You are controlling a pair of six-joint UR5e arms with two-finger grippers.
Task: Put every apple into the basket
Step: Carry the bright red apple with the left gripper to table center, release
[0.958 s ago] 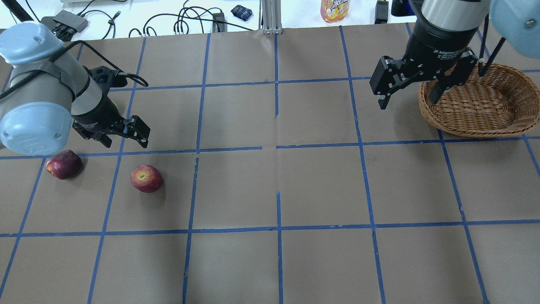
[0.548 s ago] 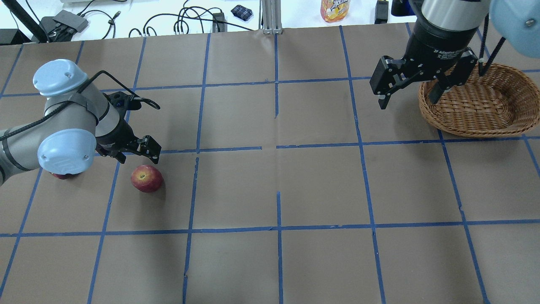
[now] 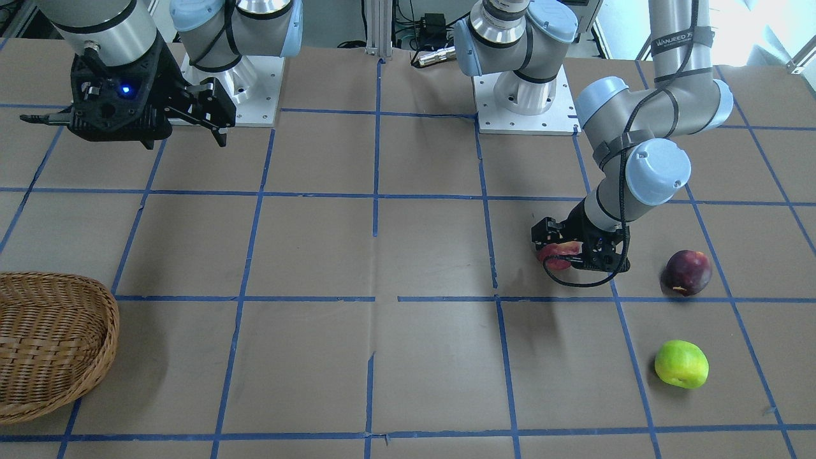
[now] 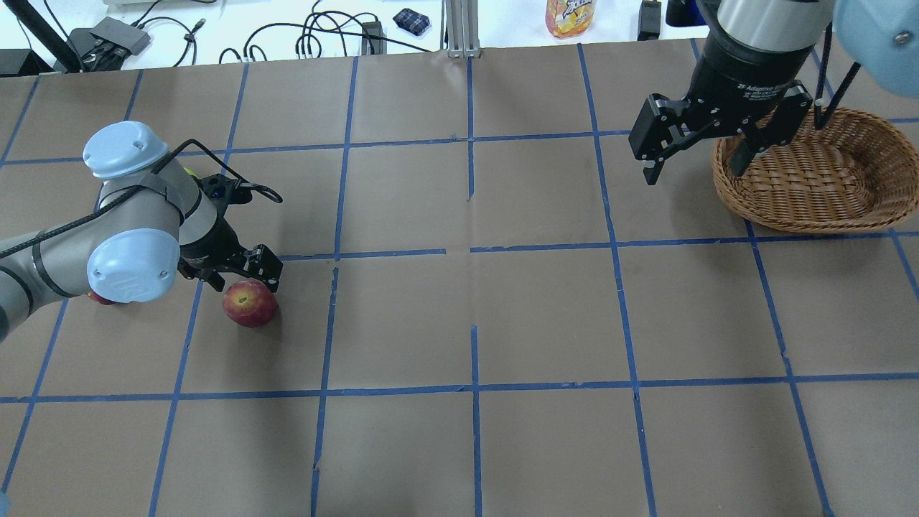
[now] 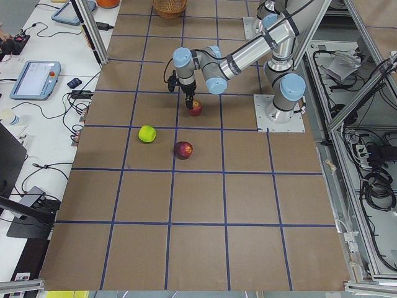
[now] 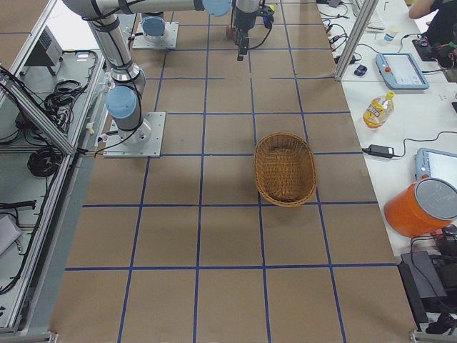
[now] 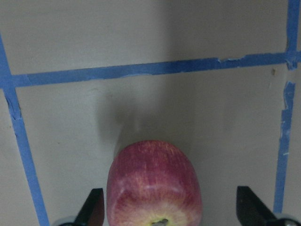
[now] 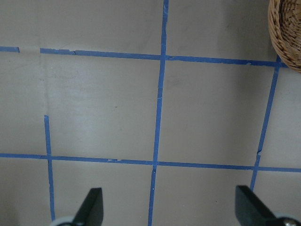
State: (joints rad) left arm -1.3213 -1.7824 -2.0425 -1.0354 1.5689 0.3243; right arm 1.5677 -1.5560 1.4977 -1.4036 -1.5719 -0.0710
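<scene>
- The left hand is spread, with one finger on either side of the red apple. It pinches nothing yet.
- In the left wrist view the red apple sits off-centre in that opening, close to one finger with a wide gap to the other. Closing now would probably nudge it sideways before both fingers bear on it.
- The red apple is round, with its stem dimple up, so it has no long axis to line up with.
- The maroon apple lies on the counter near the red apple, on the side away from the basket. The green apple lies beyond it, toward the operators' edge.
- The right hand, spread and empty, hangs high above the table, well apart from the red apple. The left arm is far nearer.
</scene>
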